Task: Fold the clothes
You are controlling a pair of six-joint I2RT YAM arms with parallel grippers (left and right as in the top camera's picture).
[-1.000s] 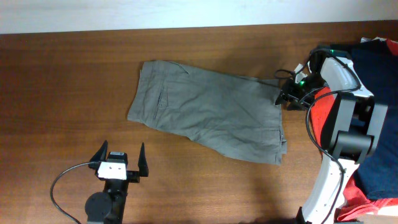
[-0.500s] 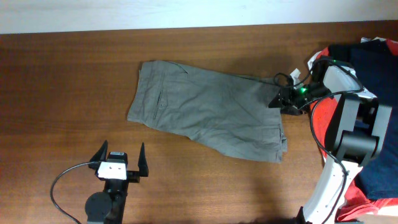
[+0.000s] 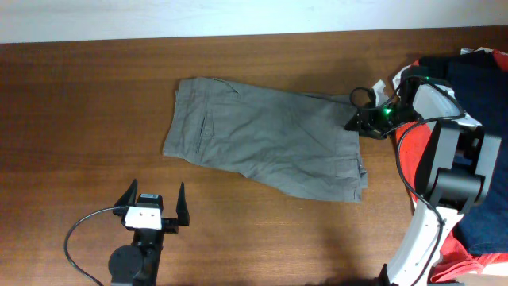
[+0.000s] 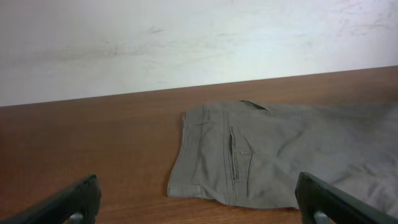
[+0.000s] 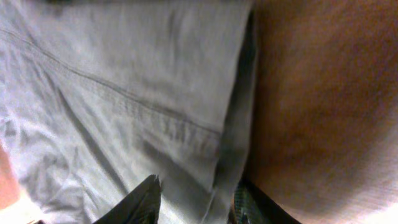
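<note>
**Right claw on the shorts' edge, left claw idle**

At the lower left of the overhead frame the left claw [image 3: 157,187] sits well above the bare bench [image 3: 79,103]. It points up the frame with its fingers [image 4: 74,200] spread wide and nothing between them.

The grey-olive shorts [image 3: 270,143] lie flat and wrinkled across the middle of the bench. Their waistband end is toward the left and they slant down to the right.

The right arm rises from the lower right edge, runs up the frame and bends left at the wrist. This brings the right claw [image 3: 357,123] to the shorts' upper right corner. In the wrist view its fingers [image 5: 134,202] are part open, straddling the folded cloth edge.

Behind the arm lie a red garment [image 3: 409,151] and a navy garment [image 3: 484,87].
</note>
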